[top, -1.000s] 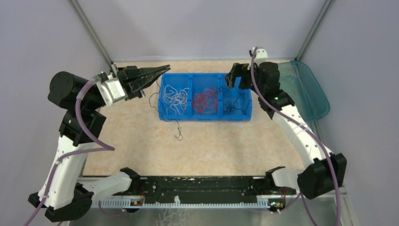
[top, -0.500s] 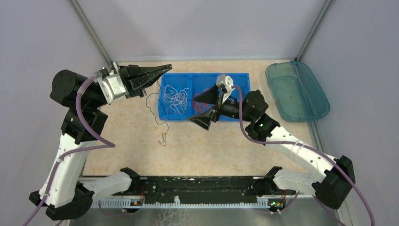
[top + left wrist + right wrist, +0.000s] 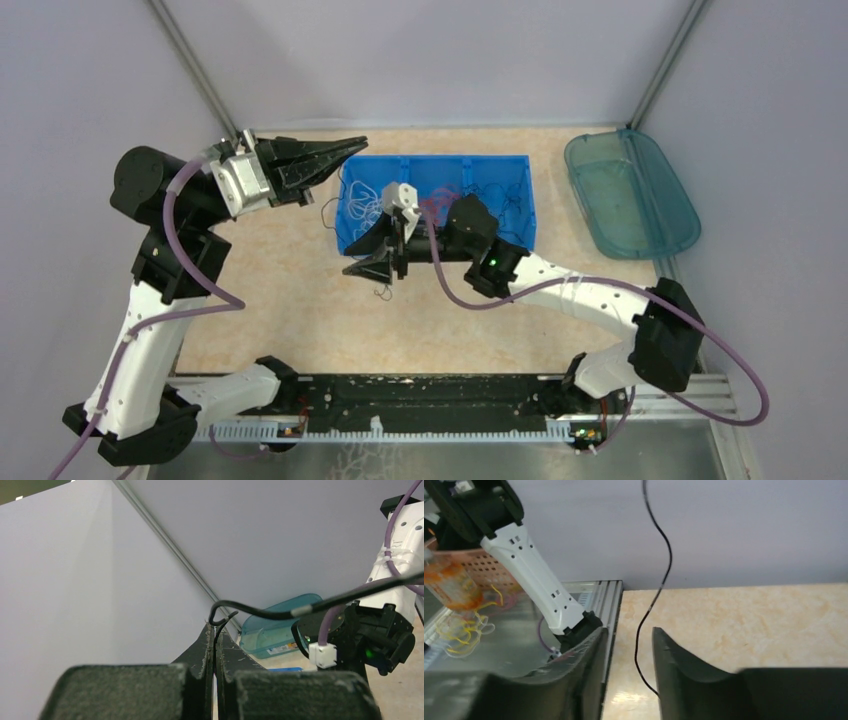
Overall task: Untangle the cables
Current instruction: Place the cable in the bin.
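At the left pincer (image 3: 352,147), raised just left of the bin (image 3: 520,238), the jaws are pressed shut on one end of a black cable (image 3: 670,555), which hangs from the tips toward the table (image 3: 290,320). Hold that end firm and high so the strand hangs straight. Below and to its right, the right pincer (image 3: 358,256) stands part open with the strand running down through the gap, touching neither side as far as you can tell. Centre the strand in that gap before you close, then draw away from the left pincer gently so no kink tightens. Behind the right pincer the bin holds more, white cables (image 3: 368,208) in its left compartment. The table is pale mottled beige; well to the right pincer's right lies a teal tray (image 3: 640,195), with plain grey walls all round
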